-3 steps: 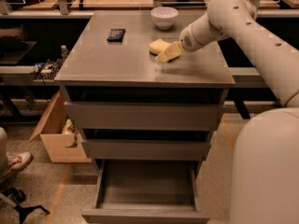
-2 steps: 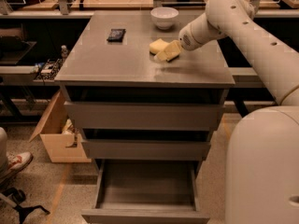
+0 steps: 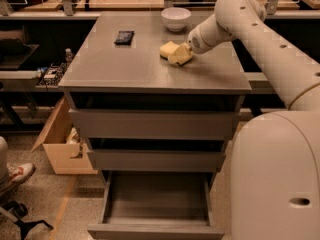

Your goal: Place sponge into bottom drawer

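The pale yellow sponge [image 3: 167,48] lies on the grey cabinet top [image 3: 130,66], right of middle and just in front of the white bowl. My gripper [image 3: 182,55] reaches in from the right and sits low on the top, against the sponge's right side, with its pale yellow pads overlapping it. The bottom drawer [image 3: 156,231] is pulled out at the foot of the cabinet, and its grey tray shows nothing inside. The two wider drawers above it are slightly ajar.
A white bowl [image 3: 176,18] stands at the back of the top. A small black object [image 3: 124,37] lies at the back left. A cardboard box [image 3: 59,146] and a person's shoe [image 3: 16,174] are on the floor to the left. My white upper arm is to the right.
The gripper has shifted slightly at the sponge; the sponge stays on the cabinet top. The drawers have not moved.
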Tool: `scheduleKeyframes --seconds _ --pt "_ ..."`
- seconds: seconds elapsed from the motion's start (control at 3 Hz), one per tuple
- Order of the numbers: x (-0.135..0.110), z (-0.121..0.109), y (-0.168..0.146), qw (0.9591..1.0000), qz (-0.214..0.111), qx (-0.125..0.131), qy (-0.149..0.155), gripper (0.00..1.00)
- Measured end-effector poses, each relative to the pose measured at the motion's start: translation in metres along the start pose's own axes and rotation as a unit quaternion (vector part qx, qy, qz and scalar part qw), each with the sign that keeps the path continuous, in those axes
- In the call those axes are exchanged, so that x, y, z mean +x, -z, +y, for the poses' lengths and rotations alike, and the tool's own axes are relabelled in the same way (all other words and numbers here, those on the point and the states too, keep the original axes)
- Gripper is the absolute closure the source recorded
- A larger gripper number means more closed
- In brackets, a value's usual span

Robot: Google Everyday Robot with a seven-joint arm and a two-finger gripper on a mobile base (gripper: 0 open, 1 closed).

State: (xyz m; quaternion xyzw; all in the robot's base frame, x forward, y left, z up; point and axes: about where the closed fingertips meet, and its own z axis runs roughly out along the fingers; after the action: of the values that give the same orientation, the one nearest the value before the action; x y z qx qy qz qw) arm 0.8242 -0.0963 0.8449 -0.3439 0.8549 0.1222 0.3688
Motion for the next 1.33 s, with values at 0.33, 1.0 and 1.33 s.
scheduleKeyframes --seconds 0.33,1.0,1.33 --pt "-0.002 0.002 -0.005 1.0 0.003 -0.004 0.0 0.62" --pt "-0.005 0.028 0.05 0.9973 0.016 -0.01 0.071 1.0" --pt "0.015 0.065 0.097 0.9918 0.051 -0.038 0.111 1.0"
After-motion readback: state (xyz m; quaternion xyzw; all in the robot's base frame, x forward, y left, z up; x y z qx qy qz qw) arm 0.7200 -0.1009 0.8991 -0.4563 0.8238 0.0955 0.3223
